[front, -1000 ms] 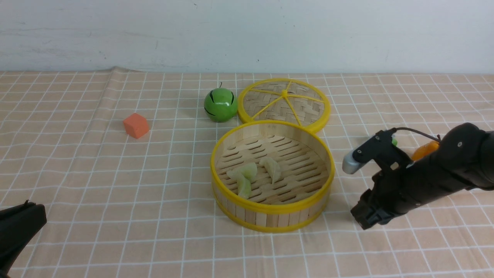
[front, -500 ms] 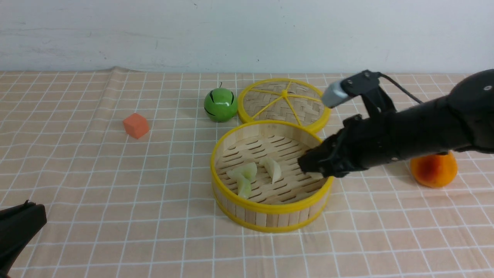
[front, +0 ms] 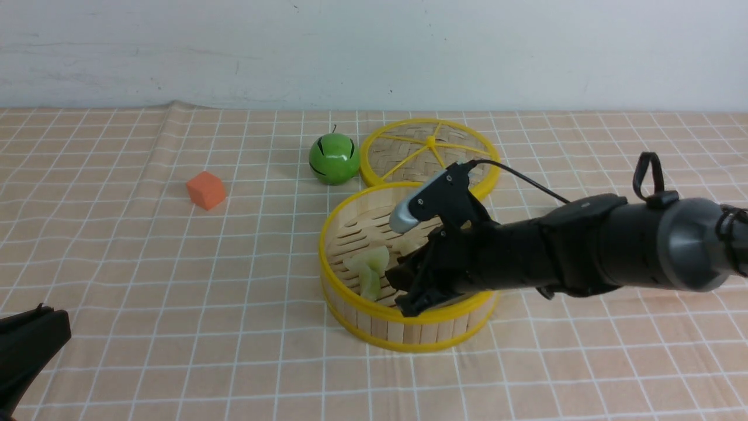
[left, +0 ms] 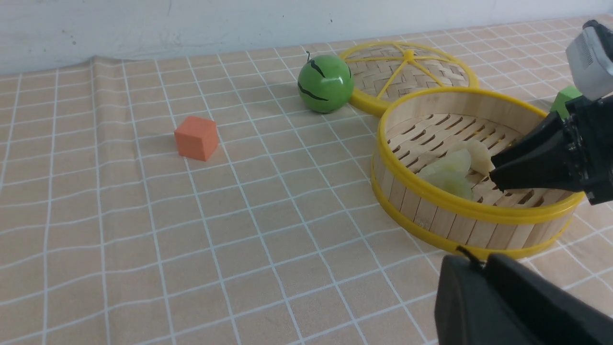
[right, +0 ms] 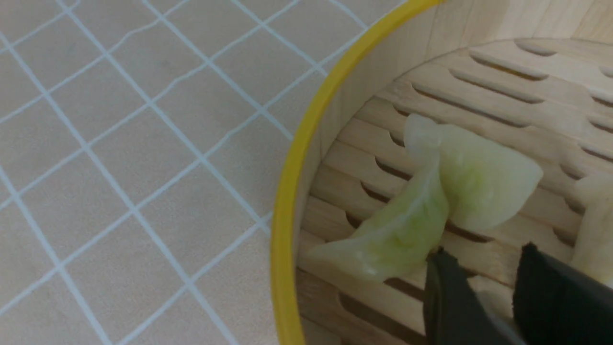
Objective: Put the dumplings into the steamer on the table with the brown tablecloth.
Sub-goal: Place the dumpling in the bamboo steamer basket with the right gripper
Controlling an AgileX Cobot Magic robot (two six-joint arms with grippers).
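Dumplings point(front: 369, 268) already lie in the steamer point(front: 409, 342). Two pale green ones touch each other on the slatted floor toward my left and near side, and a cream dumpling point(front: 409, 242) sits just beside them, partly hidden behind my right arm. The steamer stands on the surface, on the brown tablecloth point(front: 175, 280), with its woven lid point(front: 432, 149) flat behind it and touching its rim.

My right pincer point(front: 402, 291) reaches down inside the steamer, close to the near wall and just beside the green pair. In the right wrist view its fingers point(right: 450, 297) stand close together with a narrow gap. Something pale shows in that gap, and I cannot tell whether it is a dumpling I grip or the bare floor.

My left pincer point(front: 26, 348) hangs high at my left, well apart from everything, and I cannot tell how wide it stands. A green ball point(front: 334, 159) and an orange cube point(front: 205, 189) rest farther left.
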